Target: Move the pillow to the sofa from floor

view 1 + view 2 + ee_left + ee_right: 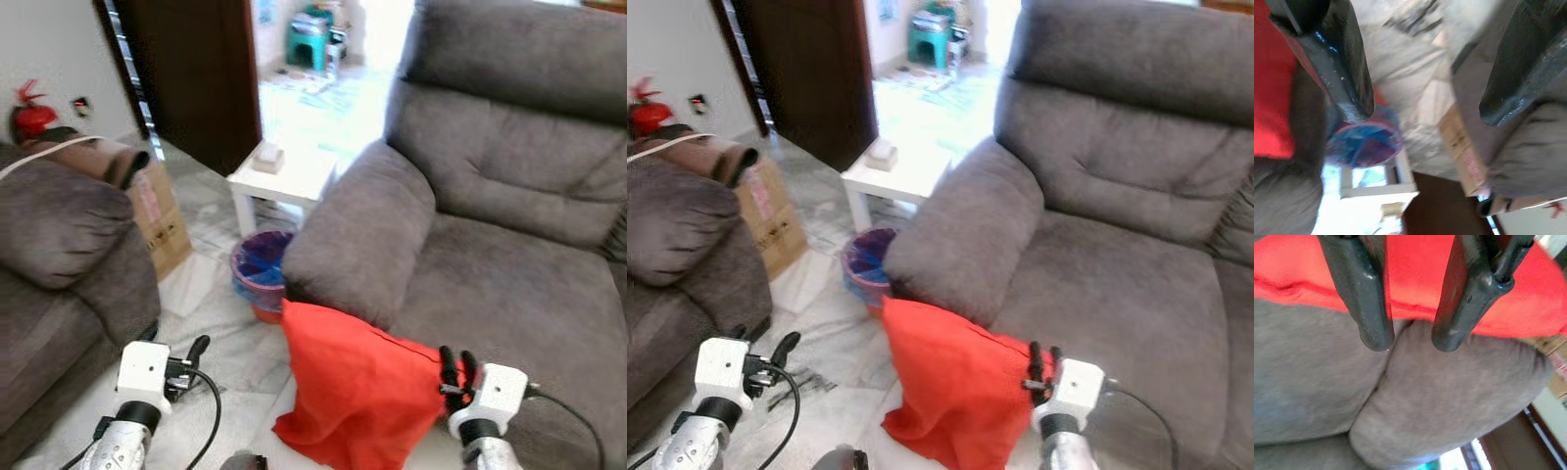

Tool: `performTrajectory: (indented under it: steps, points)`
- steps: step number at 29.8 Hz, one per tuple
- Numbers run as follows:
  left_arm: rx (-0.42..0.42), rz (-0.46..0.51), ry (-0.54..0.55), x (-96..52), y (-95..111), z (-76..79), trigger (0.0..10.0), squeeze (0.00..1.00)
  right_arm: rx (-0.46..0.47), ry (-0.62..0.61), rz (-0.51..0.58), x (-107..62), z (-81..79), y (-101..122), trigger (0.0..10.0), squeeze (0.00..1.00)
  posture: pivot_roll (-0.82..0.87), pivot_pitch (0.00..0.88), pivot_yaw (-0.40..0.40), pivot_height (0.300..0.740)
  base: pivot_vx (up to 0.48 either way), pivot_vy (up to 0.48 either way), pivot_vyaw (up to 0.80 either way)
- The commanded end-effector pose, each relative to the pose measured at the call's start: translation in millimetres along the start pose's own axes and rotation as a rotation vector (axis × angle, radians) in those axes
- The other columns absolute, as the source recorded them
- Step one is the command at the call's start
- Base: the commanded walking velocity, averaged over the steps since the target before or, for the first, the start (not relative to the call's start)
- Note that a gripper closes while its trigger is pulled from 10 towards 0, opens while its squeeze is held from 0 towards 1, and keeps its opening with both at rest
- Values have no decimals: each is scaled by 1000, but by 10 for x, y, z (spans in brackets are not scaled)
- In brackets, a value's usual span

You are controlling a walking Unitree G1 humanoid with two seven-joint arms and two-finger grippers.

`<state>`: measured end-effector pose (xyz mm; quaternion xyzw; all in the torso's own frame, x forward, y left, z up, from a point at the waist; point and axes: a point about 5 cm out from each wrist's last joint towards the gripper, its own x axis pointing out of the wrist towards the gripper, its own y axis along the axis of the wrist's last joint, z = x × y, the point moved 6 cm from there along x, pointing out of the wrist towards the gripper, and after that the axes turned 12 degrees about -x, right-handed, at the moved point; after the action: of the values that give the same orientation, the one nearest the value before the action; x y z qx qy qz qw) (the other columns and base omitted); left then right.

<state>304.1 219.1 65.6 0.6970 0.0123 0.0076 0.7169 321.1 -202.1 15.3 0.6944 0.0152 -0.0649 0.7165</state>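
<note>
Left eye view: the red pillow (358, 387) hangs in front of the grey sofa (509, 245), its upper edge by the armrest, its lower corner hanging toward the marble floor (220, 343). The right gripper (457, 370) pinches its upper right corner.

Left wrist view: the left gripper (1425, 83) is spread, holding nothing, pointing toward a blue bin (1364, 144).

Right wrist view: fingers (1364, 298) apart across the pillow's edge.
</note>
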Motion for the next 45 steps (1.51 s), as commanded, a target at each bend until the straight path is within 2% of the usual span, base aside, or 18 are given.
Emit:
performTrajectory:
  steps: [1,11,19,28,38,44,45]
  points:
    - [19,2,-5,-17,1,11,10000,0,8,-18,-21,-47,63,-70,10000,0,-6,105,27,637,0,-259,0]
    - [16,1,-11,-15,-9,28,10000,0,-4,0,-18,-35,33,-57,10000,0,-5,106,26,637,0,-370,0]
    - [14,3,-10,-15,-5,31,10000,0,-17,14,-8,-26,7,-36,10000,0,-4,106,25,637,60,-383,751]
    - [7,4,-11,-12,-9,42,10000,0,-20,38,-15,-13,-11,-42,10000,0,-2,106,22,637,0,0,380]
    - [10,-7,3,-53,-52,-1,10000,0,-33,56,-5,-6,-47,-25,10000,0,1,105,22,637,0,0,800]
    - [15,-18,0,-78,-92,-4,10000,0,-18,44,-6,6,-41,-22,10000,0,2,105,23,637,0,0,800]
    - [17,-24,0,-90,-109,-8,10000,0,13,31,-19,2,-28,-51,10000,0,1,106,23,637,0,0,0]
